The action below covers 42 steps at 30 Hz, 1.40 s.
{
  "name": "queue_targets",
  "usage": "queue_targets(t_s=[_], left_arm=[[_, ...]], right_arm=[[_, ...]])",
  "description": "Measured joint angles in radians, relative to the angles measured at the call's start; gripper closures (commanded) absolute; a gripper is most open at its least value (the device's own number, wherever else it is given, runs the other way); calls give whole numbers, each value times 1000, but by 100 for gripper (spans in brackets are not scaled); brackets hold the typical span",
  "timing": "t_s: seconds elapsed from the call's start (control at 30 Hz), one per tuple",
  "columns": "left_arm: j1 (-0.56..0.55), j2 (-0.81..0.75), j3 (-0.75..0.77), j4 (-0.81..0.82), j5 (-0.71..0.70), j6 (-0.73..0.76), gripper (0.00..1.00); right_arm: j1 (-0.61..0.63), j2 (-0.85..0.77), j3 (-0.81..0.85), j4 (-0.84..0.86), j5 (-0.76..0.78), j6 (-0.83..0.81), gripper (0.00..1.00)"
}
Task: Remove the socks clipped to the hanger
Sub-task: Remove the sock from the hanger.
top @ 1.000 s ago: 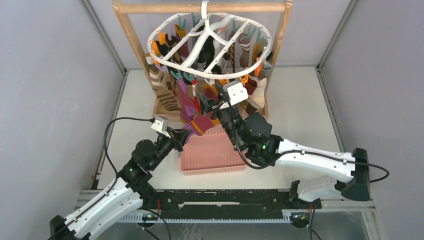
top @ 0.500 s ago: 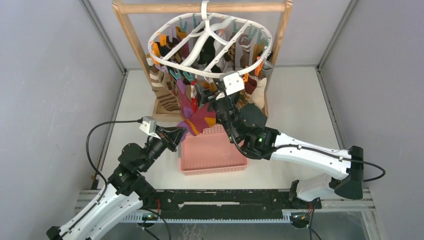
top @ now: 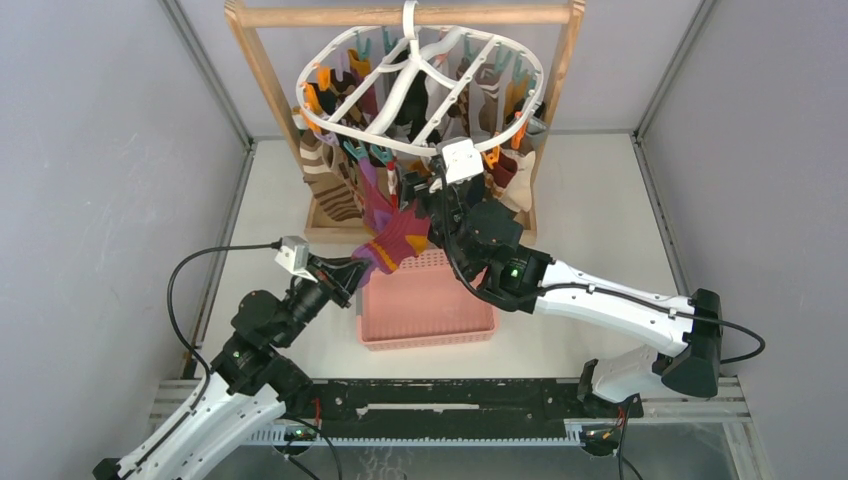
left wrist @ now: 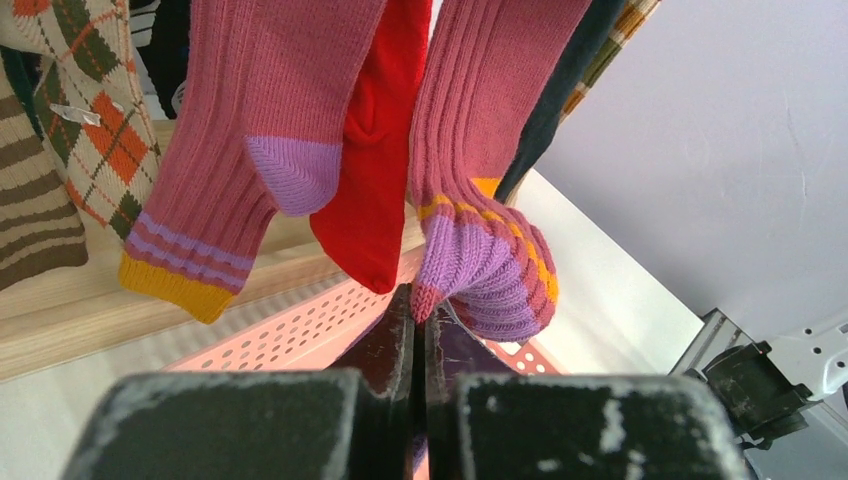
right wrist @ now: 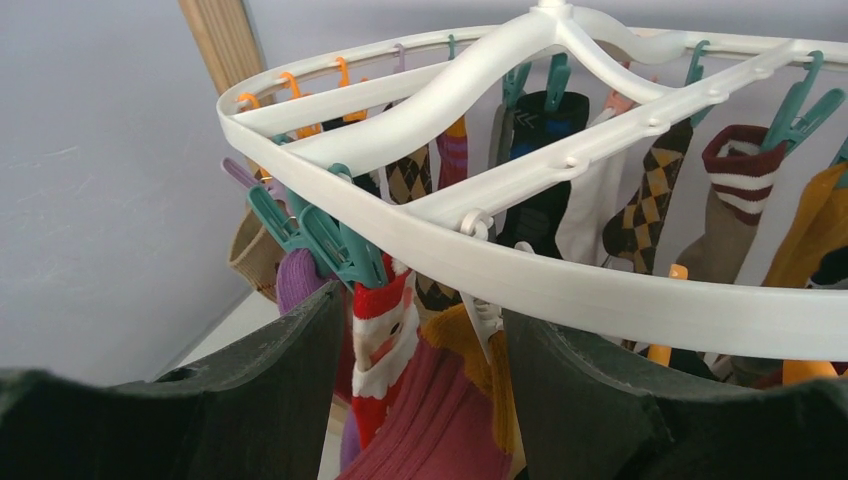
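Pinches the toe of the pink ribbed sock (left wrist: 480,265) in the left tool (left wrist: 414,310), stretching it over the pink basket (top: 425,325), right tool (right wrist: 420,335) spread under the white ring hanger (right wrist: 600,290), likely to unclip it

On my left-wrist feed, centre frame, a pink ribbed fabric sock (left wrist: 480,130) shows a purple toe banded yellow. Left of it, its twin pink sock (left wrist: 225,130) has a lilac heel, purple stripes and a mustard tip. A plain red sock (left wrist: 375,150) sits between. The white plastic oval hanger (right wrist: 600,292) carries teal clips (right wrist: 340,245) and orange clips (right wrist: 668,350).
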Motion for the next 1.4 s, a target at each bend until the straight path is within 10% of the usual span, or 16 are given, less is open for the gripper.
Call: queue_targets(t_s=[1.4], left_arm=[[0, 29, 0, -15, -26, -7, 100]], right_arm=[[-224, -200, -121, -126, -239, 240, 33]])
